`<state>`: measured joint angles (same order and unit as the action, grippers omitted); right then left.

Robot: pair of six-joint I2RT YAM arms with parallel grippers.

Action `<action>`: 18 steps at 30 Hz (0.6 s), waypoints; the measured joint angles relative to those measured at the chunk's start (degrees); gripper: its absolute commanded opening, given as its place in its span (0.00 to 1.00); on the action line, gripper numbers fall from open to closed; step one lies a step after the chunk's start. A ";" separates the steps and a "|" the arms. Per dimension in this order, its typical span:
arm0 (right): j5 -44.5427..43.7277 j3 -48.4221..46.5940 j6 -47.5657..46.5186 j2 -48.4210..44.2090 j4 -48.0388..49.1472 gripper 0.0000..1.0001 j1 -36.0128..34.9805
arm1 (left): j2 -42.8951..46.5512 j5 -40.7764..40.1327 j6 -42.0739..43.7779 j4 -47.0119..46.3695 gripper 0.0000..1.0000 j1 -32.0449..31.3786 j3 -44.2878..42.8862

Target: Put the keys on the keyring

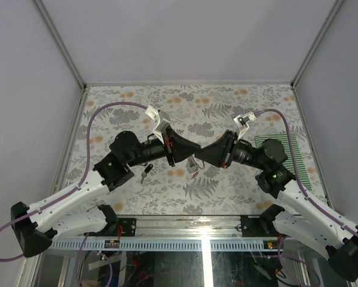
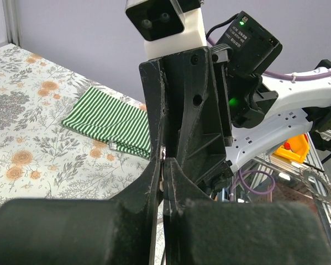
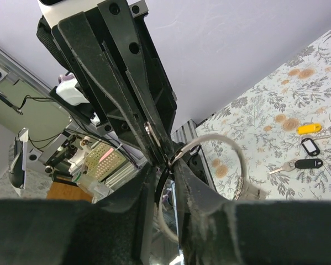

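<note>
My two grippers meet tip to tip above the middle of the table. My right gripper [image 1: 211,153] [image 3: 168,165] is closing on the keyring [image 3: 217,136], a thin silver wire loop that sticks out to the right of its fingers. My left gripper [image 1: 189,149] [image 2: 164,160] is shut on the same wire loop; only a sliver of the wire [image 2: 163,152] shows between the fingers. A small reddish tag [image 1: 195,174] hangs just below the meeting tips. A yellow-tagged key [image 3: 309,128] and two black-tagged keys [image 3: 309,163] lie on the table.
A green striped cloth [image 1: 301,167] [image 2: 107,118] lies at the right side of the floral table cover. A dark key [image 1: 144,174] lies under the left arm. White walls and metal posts frame the table.
</note>
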<state>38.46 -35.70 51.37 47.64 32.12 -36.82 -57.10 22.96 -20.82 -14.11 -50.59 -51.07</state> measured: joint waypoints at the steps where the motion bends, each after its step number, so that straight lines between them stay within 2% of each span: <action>1: 0.04 0.00 0.11 0.11 0.09 0.16 0.00 | 0.00 0.00 -0.02 -0.09 0.00 0.00 0.00; 6: -0.48 0.00 0.00 0.22 0.02 0.00 0.02 | 0.02 0.00 -0.15 -0.55 0.00 0.00 0.00; 10: -1.46 0.00 -1.27 -0.04 -0.83 0.00 0.00 | 0.11 -0.02 -0.13 -0.55 0.02 0.00 0.22; 15: -2.43 -0.02 -5.46 -2.25 -4.74 0.00 -0.31 | 0.13 0.00 -0.17 -0.46 0.18 -0.09 0.57; 18: -3.54 -0.09 -9.16 -3.58 -7.65 0.00 -0.31 | 0.50 -0.02 -0.42 -0.39 0.23 -0.15 0.79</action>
<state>34.92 -35.79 42.22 44.05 24.47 -37.12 -56.60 22.94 -21.23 -14.50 -50.74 -50.28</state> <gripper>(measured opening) 0.033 0.195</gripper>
